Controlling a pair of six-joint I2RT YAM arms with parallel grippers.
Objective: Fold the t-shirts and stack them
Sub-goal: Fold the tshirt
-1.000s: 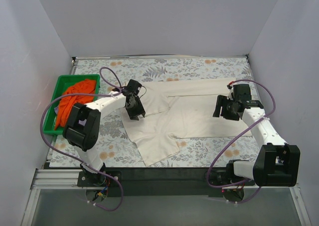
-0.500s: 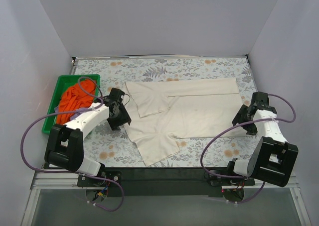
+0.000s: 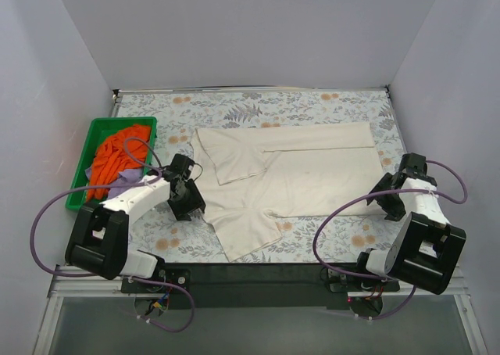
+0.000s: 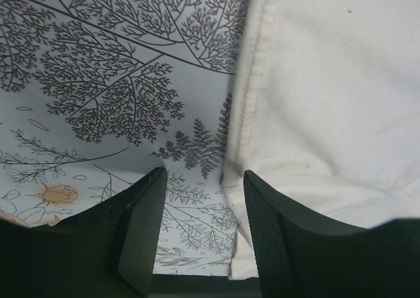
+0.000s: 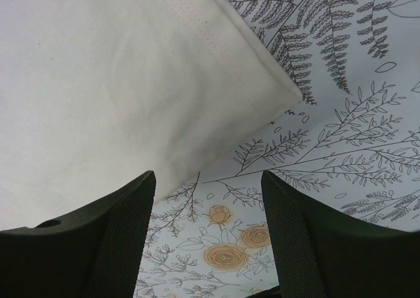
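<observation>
Floral worktop (image 3: 312, 105) spread with cream shirt (image 3: 312, 171) at centre; orange shirt (image 3: 117, 155) and lavender shirt (image 3: 125, 187) heaped in tray (image 3: 117, 121), left; left fingers (image 4: 134, 245) parted, empty, at cream hem; right fingers (image 5: 125, 239) parted, empty, over its lower-right corner

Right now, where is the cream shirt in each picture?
Top: cream shirt spread flat in the middle.
Left wrist: cream shirt fills the right side, hem running down.
Right wrist: cream shirt upper left, one corner pointing right.
Shared landmark: flowered table cover, in all three.
</observation>
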